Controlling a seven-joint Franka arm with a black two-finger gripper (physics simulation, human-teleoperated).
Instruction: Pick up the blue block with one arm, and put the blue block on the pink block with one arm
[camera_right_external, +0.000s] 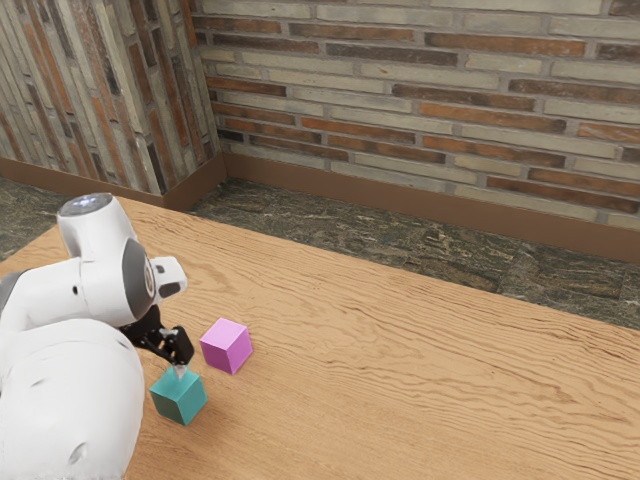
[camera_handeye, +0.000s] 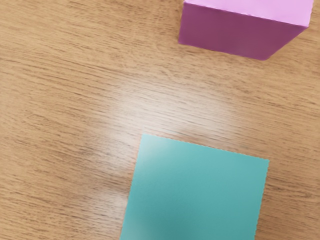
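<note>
- So, two blocks in total on the one wooden table (camera_right_external: 400, 340): one blue block (camera_right_external: 179, 396) (it renders more teal than blue, honestly) and one pink block (camera_right_external: 226, 345).
- Both sit flat on the wood, near each other but not touching. The wrist view shows a strip of bare table between them, with the blue block (camera_handeye: 195, 195) right under the hand and the pink block (camera_handeye: 245, 27) past it.
- In the exterior view, the pink one sits a bit farther back than the blue one and toward the exterior view's right.
- There's one arm (camera_right_external: 70, 330), coming in from the exterior view's left, and its one gripper (camera_right_external: 180, 366) is low over the blue block's top face. I can't tell if it's actually touching.
- Claw state: can't tell whether it's wide or narrow, since the black hand is small and half tucked behind the arm.
- The blue block is on the table, not on the pink block.
- Two brick walls (camera_right_external: 420, 100) meet in a corner at the back, with a dark stone floor (camera_right_external: 400, 235) below them.
</note>
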